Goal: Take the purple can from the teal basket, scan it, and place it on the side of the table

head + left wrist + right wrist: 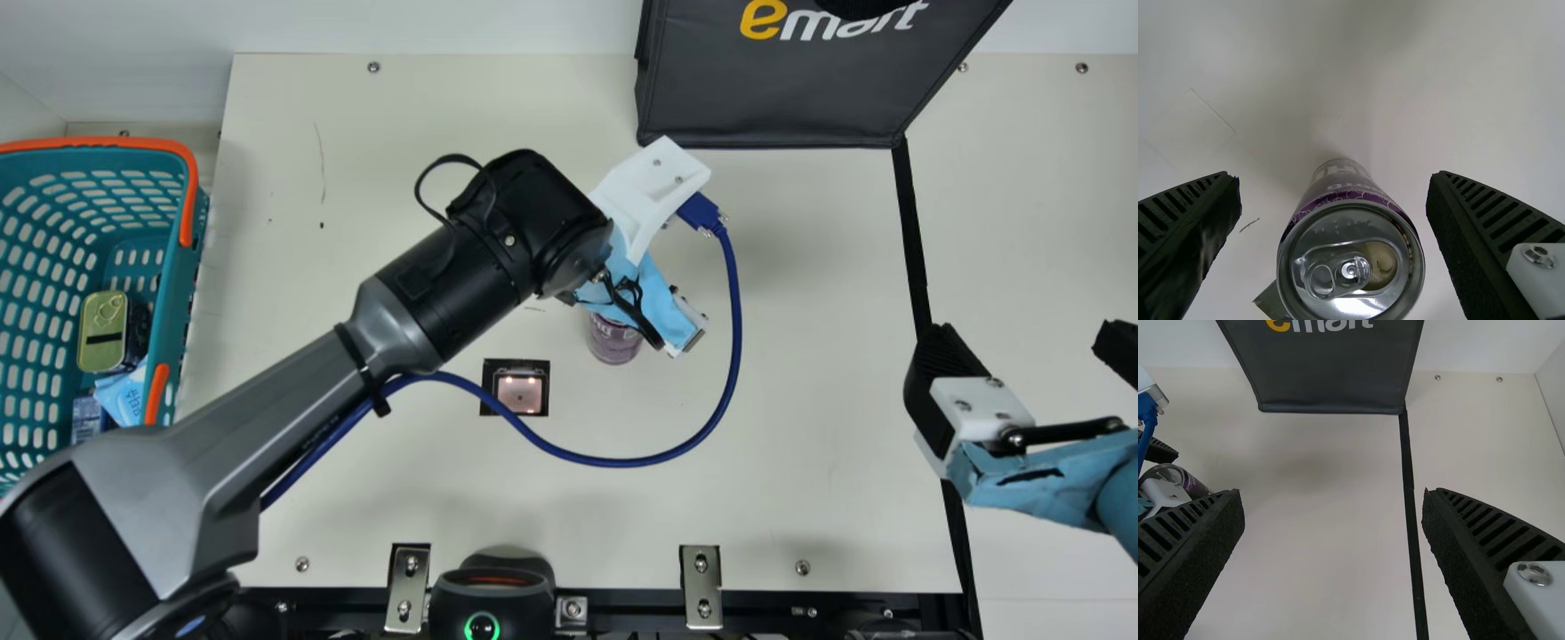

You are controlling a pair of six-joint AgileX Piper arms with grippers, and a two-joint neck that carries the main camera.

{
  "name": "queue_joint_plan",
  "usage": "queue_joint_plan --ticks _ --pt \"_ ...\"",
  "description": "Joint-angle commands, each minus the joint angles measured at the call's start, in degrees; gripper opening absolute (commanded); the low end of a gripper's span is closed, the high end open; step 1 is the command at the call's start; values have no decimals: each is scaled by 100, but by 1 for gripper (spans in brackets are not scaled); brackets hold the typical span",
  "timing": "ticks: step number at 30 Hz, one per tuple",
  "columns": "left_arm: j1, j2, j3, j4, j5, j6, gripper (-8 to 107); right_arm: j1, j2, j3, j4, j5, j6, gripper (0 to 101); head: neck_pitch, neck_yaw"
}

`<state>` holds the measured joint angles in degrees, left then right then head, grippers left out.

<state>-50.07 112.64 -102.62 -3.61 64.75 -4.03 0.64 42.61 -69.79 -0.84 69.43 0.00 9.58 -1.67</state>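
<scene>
Currently holding the left gripper (1335, 175) open, with the purple drinks can (1351, 247) lid-up between its ribbed fingers, nearer one. Could topple that can by drifting sideways or lifting askew, or drag the blue cable (736, 329) looping beside the fingers.

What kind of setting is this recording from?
Probably a mock store checkout: a teal shopping basket holding packaged goods, a small scanner window in the tabletop, and a dark shopping bag.
</scene>
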Motion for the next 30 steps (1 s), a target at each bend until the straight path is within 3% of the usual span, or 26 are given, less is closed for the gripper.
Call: queue_joint_plan --ticks 1,7,12,30 --pt "2 -30 19 -8 -11 -16 90 0 0 0 0 0 0 95 -166 9" --pt "2 -208 178 -85 -26 -1 90 0 0 0 0 0 0 95 -166 9" --pt "43 -540 574 -181 -107 112 90 0 0 0 0 0 0 95 -166 9" --pt "709 -2673 3158 -386 -550 448 90 0 0 0 0 0 0 95 -166 9"
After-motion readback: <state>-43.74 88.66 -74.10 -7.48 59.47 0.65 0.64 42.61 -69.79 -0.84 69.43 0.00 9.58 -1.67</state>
